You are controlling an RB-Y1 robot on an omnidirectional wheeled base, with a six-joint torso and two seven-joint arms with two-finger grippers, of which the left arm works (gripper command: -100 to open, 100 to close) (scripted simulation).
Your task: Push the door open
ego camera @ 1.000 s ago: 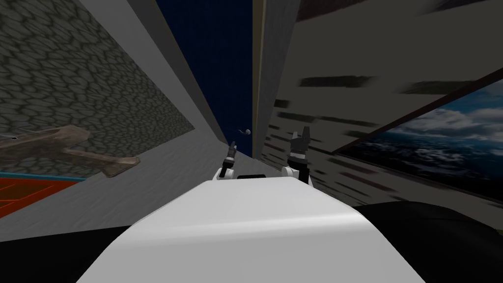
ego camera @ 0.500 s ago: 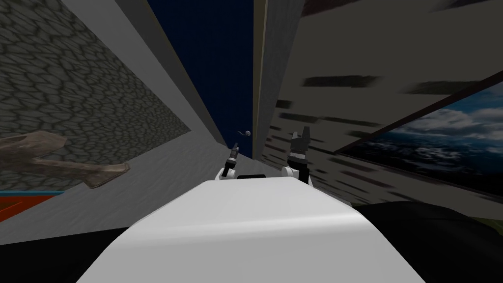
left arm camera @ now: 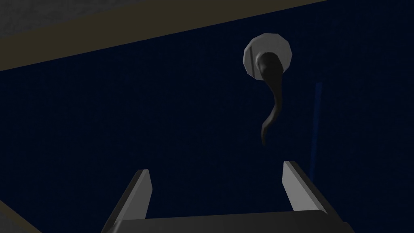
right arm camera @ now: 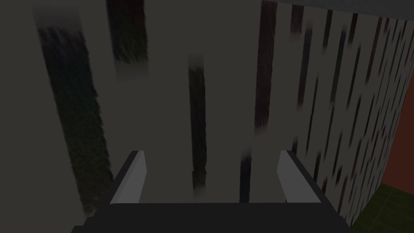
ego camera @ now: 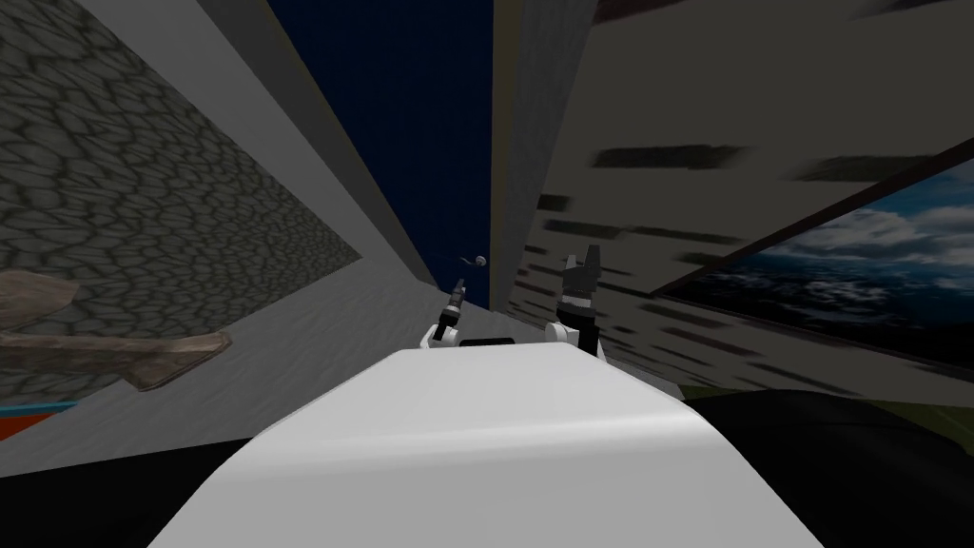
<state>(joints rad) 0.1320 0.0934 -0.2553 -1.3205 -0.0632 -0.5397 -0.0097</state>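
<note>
The door (ego camera: 418, 143) is a dark blue panel straight ahead of the robot, seen in the head view as a tall narrow strip between a grey frame (ego camera: 314, 143) on the left and a grey jamb (ego camera: 533, 143) on the right. Its handle (left arm camera: 270, 87) is a dark curved lever on a round light grey plate (left arm camera: 283, 46).

The left claw (left arm camera: 216, 168) points at the door face. Its two fingers stand wide apart, about a third of the wrist picture's width, with nothing between them but the blue panel. The handle lies beyond the tip of one finger, roughly in line with that finger and not in the gap between the two. The lever's thin end curves back toward the claw and stops short of the fingertip, so the two are apart. Whether the fingertips touch the door cannot be told. In the head view the handle sits just above the left claw and slightly to its right.

The right claw (right arm camera: 211, 153) is raised beside a pale wall with dark streaks (right arm camera: 161, 101), to the right of the jamb. Its fingers are likewise spread wide and hold nothing
</note>
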